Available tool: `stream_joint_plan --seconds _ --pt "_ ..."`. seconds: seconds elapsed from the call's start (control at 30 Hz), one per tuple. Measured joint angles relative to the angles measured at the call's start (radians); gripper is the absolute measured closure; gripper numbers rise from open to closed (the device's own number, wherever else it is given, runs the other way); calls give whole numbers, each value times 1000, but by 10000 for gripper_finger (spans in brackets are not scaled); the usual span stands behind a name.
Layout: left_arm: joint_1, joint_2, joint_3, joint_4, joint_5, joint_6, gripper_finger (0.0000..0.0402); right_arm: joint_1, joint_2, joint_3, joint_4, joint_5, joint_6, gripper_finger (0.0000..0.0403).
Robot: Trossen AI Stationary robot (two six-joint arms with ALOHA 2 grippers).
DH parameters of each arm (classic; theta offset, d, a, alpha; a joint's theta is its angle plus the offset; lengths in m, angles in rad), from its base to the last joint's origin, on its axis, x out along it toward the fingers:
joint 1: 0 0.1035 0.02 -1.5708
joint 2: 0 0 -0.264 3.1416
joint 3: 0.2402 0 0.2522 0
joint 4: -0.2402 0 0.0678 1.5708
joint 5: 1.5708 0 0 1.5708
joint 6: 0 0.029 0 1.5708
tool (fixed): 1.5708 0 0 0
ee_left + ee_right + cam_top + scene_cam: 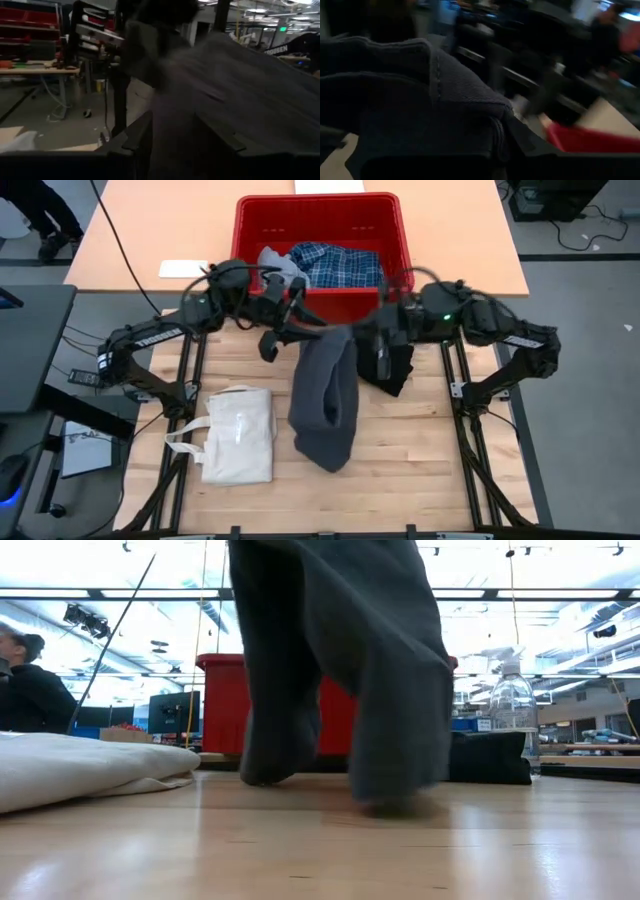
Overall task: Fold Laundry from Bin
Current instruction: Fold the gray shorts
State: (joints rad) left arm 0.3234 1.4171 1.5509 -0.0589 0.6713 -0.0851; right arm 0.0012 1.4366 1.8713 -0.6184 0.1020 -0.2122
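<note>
Beside red bin [318, 240], right end effector clamped on hanging grey top [326, 395], tote bag [236, 434] left, black garment [395, 365] right

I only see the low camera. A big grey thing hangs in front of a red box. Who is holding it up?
Observer: The right arm. From above, the right gripper pinches the top edge of the dark grey top, in front of the red bin.
Operator: Is the box empty?
Observer: No. A blue-and-white plaid shirt lies inside, with a light grey piece beside it.
Operator: What is the white lump on my left?
Observer: A cream tote bag, lying flat on the table on the left arm's side.
Operator: Anything else out of the bin?
Observer: Yes, a black garment lies under the right arm.
</note>
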Motion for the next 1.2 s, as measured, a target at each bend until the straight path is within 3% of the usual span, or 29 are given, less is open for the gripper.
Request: stream_joint_plan --seconds 0.2,0.43,0.63,0.9,0.97,1.07,1.2 --pt "51 -76 0 -110 -80 28 255 -31 -68 0 -94 198 103 382" --pt "38 -121 0 -190 -137 28 255 -86 -105 1 -152 300 213 382" --pt "-80 -98 0 -310 -330 123 242 -149 -98 1 -245 257 322 382" --pt "-202 -71 0 -432 -535 108 164 -246 -103 1 -250 155 371 382" --pt "-234 -64 0 -464 -626 57 152 -268 -104 1 -248 133 375 382" --pt "-276 -60 0 -520 -776 22 151 -292 -104 1 -248 104 380 382" --pt "-328 -47 0 -508 -892 -6 166 -316 -104 1 -244 79 402 382"
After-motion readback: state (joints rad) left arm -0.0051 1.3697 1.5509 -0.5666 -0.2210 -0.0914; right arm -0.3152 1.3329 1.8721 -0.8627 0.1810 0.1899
